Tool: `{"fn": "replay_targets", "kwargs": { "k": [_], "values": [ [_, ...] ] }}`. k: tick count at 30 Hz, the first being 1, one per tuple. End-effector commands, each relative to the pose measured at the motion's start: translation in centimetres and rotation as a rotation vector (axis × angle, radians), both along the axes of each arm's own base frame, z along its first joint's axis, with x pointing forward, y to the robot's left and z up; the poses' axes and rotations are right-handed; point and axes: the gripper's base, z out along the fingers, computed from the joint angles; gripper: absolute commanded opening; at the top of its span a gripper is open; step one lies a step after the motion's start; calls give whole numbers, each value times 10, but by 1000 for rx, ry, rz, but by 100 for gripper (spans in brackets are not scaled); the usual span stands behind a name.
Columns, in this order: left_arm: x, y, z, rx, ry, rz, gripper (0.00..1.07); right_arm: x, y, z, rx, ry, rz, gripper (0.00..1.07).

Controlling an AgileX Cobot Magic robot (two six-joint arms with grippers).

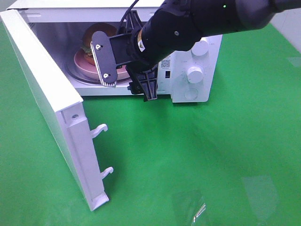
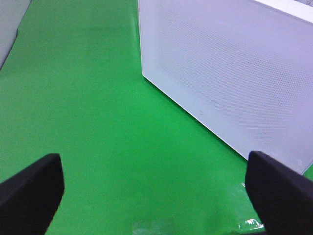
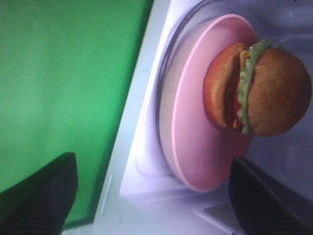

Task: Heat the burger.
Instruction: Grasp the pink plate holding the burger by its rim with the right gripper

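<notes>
**Burger on its plate inside the open microwave, right arm at the cavity mouth**

Green table cover (image 1: pixel 211 160): fills the work surface beneath and around every other item.

Microwave (image 1: pixel 188 52): white, at the far side of the cover, with two round knobs on its control panel at the right. The cavity is open to the front.

Microwave door (image 1: pixel 44 89): swung fully outward on the left, two hooked latches projecting from its free edge. In the left wrist view the door's perforated panel (image 2: pixel 234 73) stands near that arm's fingers.

Right arm (image 1: pixel 202 23): black, reaching from the upper right across the control panel to the cavity mouth.

Right gripper (image 1: pixel 124 66): at the front of the cavity, jaws spread wide and empty. In the right wrist view its two dark fingers (image 3: pixel 44 196) flank the plate without touching it; one finger lies outside the cavity over the green cover.

Left gripper (image 2: pixel 156 196): jaws spread wide, nothing between them, hanging over bare green cover.

Pink plate (image 3: pixel 195 147): round, resting on the glass turntable inside the cavity.

Burger (image 3: pixel 264 93): seated on the pink plate, inside the microwave, domed brown bun uppermost, green lettuce frilling at the seam. From the exterior high camera only part of it (image 1: pixel 96 35) shows behind the right gripper.
</notes>
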Motion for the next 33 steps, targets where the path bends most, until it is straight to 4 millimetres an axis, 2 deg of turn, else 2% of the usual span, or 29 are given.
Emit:
{"fn": "replay_targets", "kwargs": {
  "k": [1, 6, 10, 13, 17, 33],
  "values": [
    [0, 0, 0, -4, -5, 6, 93, 19, 5, -3, 42, -10, -35, 80],
    [0, 0, 0, -4, -5, 6, 93, 32, 9, -11, 46, -12, -45, 80],
    [0, 0, 0, -4, -5, 6, 93, 47, 8, -32, 32, 7, -65, 80],
    [0, 0, 0, -4, -5, 6, 93, 50, 8, -35, 33, 9, -67, 80],
    [0, 0, 0, -4, -5, 6, 93, 64, 14, -51, 40, 11, -76, 80],
    [0, 0, 0, -4, -5, 6, 93, 86, 33, -73, 107, 18, -101, 76]
  ]
}}
